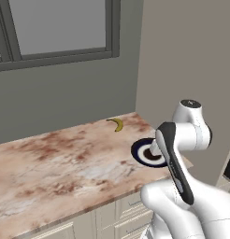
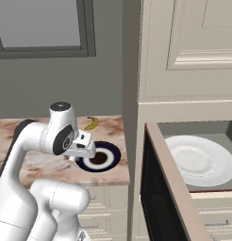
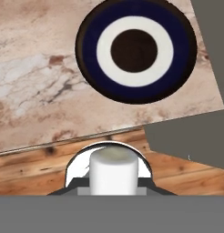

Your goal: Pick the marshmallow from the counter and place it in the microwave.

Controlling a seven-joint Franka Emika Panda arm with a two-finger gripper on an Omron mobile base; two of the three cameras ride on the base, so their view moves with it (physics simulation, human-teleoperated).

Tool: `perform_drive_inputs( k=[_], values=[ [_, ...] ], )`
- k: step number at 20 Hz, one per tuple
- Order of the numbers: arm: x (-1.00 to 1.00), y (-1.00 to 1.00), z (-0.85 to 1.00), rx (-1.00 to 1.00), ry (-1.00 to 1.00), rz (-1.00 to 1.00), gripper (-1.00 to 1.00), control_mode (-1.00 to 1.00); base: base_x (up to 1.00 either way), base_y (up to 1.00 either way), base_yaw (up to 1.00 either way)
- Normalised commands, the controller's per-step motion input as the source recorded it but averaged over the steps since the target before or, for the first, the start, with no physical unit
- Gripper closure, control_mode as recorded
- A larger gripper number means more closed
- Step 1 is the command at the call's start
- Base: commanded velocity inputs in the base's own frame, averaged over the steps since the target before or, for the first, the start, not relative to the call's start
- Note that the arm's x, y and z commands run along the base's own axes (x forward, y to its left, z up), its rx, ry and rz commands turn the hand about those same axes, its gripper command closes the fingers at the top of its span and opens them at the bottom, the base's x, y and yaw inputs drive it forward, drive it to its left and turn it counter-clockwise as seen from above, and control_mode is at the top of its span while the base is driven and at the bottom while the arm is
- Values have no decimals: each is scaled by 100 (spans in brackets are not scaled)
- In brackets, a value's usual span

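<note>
The marshmallow [image 3: 113, 169], a small white cylinder, sits between my gripper's [image 3: 113, 189] jaws, which are shut on it. In the right base view the gripper [image 2: 73, 156] hangs above the counter [image 2: 42, 164], just left of the dark-blue-and-white bowl [image 2: 101, 157]. The hand view looks down on the counter's [image 3: 41, 91] front edge, with wooden floor below it. To the right, the microwave [image 2: 184, 129] stands open: grey inside, a white round plate [image 2: 198, 160] on its floor, and the dark glass door [image 2: 160, 188] swung forward.
A yellow banana [image 1: 117, 124] lies at the back of the counter [image 1: 65, 163] near the wall, behind the bowl [image 1: 147, 154]. A tall cream cupboard side [image 2: 132, 94] separates counter and microwave. Cream drawer fronts [image 1: 121, 219] run below the worktop.
</note>
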Motion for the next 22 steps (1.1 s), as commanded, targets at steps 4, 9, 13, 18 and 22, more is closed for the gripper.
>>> perform_drive_inputs(
  k=[4,9,13,18,22],
  values=[
    [-11,0,0,0,0,0,100,-100,0,0,0],
    [0,0,0,0,0,0,100,100,-100,27,-12],
    [0,0,0,0,0,0,100,100,-100,65,-54],
    [0,0,0,0,0,0,100,100,-100,45,-72],
    [0,0,0,0,0,0,100,100,-86,37,-80]
  ],
)
